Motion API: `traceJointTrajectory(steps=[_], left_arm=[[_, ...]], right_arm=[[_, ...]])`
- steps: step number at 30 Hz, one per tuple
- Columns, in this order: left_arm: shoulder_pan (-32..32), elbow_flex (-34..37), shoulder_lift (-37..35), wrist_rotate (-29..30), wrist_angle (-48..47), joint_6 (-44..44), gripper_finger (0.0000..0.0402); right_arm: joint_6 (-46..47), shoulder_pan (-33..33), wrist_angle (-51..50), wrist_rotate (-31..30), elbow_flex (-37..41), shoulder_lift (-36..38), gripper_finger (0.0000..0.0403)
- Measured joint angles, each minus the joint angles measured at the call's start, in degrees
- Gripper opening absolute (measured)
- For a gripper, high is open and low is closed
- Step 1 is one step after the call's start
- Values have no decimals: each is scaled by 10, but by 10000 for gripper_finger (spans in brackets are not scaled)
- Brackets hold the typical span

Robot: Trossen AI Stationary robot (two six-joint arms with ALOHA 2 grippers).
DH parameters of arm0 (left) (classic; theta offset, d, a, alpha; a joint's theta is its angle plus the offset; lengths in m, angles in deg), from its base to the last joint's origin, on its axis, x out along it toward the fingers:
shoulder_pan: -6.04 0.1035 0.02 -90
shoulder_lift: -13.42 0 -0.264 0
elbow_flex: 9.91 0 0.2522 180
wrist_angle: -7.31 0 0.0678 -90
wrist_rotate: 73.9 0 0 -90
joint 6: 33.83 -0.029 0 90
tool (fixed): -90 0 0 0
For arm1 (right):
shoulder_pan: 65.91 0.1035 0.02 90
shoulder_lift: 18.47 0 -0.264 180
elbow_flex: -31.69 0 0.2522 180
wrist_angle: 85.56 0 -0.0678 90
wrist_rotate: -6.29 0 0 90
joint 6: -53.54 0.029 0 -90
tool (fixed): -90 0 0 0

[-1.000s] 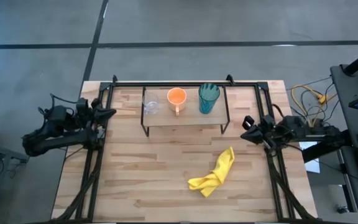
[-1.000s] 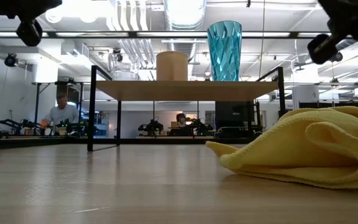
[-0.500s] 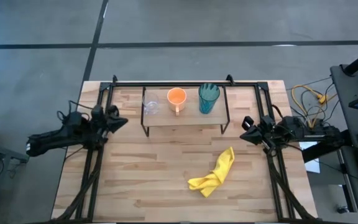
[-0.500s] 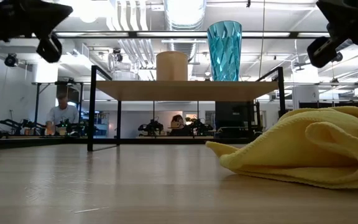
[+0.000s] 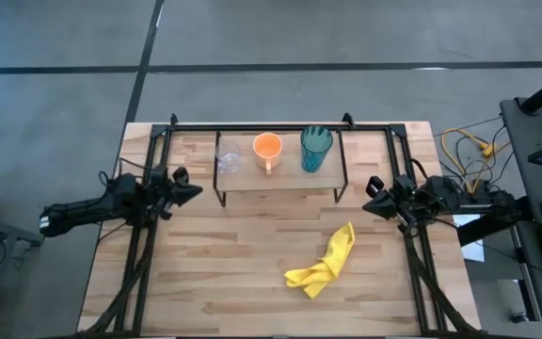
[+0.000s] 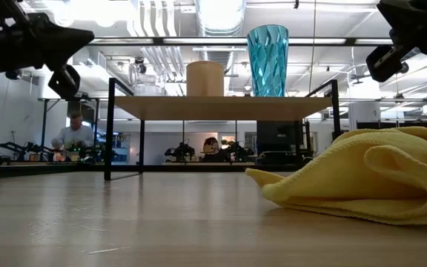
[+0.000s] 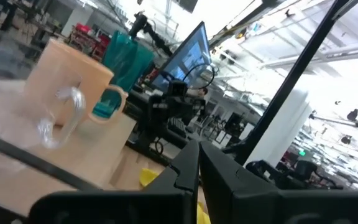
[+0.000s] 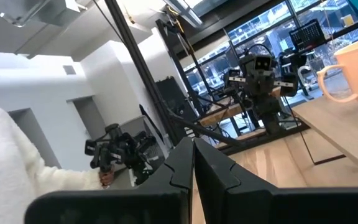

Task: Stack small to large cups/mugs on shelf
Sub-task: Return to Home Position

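Note:
On the light-wood shelf [image 5: 280, 176] three vessels stand upright on their bases in a row: a small clear glass cup [image 5: 228, 161] at the left, an orange handled mug [image 5: 267, 147] in the middle and a teal tumbler [image 5: 315, 149] at the right. My left gripper [image 5: 192, 192] is shut and empty, raised above the table just left of the shelf's left end. Its wrist view shows the glass cup [image 7: 58, 115], the mug [image 7: 67, 74] and the tumbler [image 7: 126, 59]. My right gripper [image 5: 373, 195] is shut and empty, right of the shelf.
A crumpled yellow cloth [image 5: 326, 261] lies on the tabletop near and right of the shelf. Black frame rails [image 5: 139, 254] run along the table's left, right and far sides. A person sits far back in the room [image 6: 73, 133].
My left gripper has moved toward the table's right edge, from beside the left rail to just short of the shelf's left end, staying shut. The cups and the cloth have not moved.

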Motion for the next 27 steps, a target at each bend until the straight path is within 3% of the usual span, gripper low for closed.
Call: traceJointTrajectory(steps=[11,27], left_arm=[[0,1,2,-5,-100,29,0],[0,2,6,-5,-108,28,0]], right_arm=[[0,0,0,0,0,0,9],[-1,0,0,0,0,0,9]])
